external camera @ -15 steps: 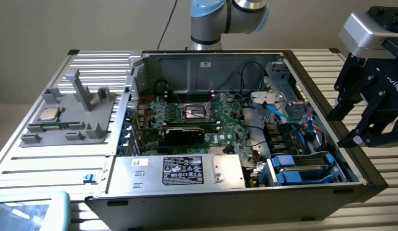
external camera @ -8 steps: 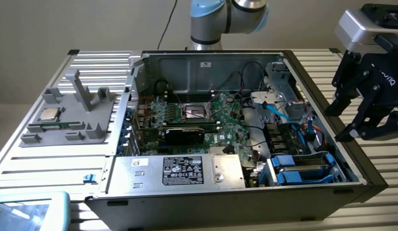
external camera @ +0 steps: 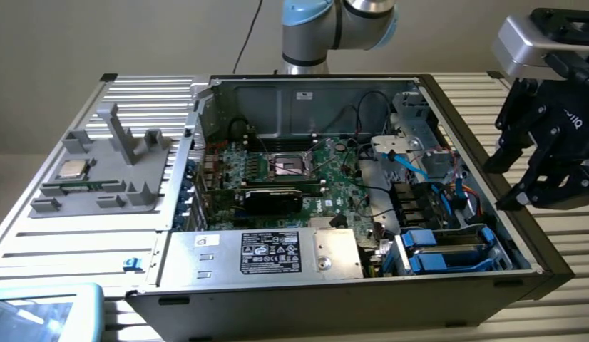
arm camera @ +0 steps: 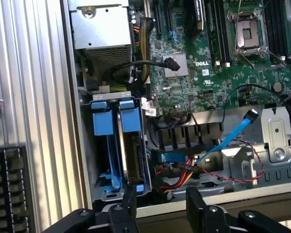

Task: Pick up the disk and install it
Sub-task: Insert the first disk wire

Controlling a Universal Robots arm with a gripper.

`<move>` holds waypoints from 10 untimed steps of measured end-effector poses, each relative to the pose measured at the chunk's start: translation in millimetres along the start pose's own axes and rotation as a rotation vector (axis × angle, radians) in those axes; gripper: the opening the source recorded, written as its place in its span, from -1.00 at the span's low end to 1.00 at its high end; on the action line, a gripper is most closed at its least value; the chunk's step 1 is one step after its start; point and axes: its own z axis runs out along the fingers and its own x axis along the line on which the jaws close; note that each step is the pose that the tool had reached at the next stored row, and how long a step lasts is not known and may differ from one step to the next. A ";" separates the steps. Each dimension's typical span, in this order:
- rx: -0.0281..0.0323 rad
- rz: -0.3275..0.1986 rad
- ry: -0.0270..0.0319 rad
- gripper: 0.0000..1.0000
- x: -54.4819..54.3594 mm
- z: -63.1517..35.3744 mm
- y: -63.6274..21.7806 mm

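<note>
Inside one corner of the open grey metal computer case [external camera: 323, 296] stands the silver-grey disk in its bright blue plastic bracket [arm camera: 134, 160] — the black claw [arm camera: 161, 198], spread and empty, hangs over the case wall beside it, apparently approaching; a grasp needs alignment with the bracket's narrow edge.

The claw [external camera: 511, 179] is matt black, built of chunky linked bars joined by round pins, with white letters [external camera: 572, 120] reading "IQ" on its body. Its fingers [arm camera: 130, 204] are blunt, square-edged black bars, each with a round pivot cap just behind the tip. Directly above the claw sits a silver-grey block [external camera: 534, 43] with rounded corners. Well apart from the claw, the arm [external camera: 309, 32] shows a pale blue joint cap, a polished silver shell and a dark band below them.
</note>
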 end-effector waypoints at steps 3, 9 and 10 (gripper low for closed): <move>0.0159 0.004 -0.0020 0.06 -2.1 0.1 0.3; 0.0306 0.016 -0.0041 0.06 -6.0 4.3 0.8; 0.0310 0.019 -0.0042 0.06 -6.5 5.9 0.9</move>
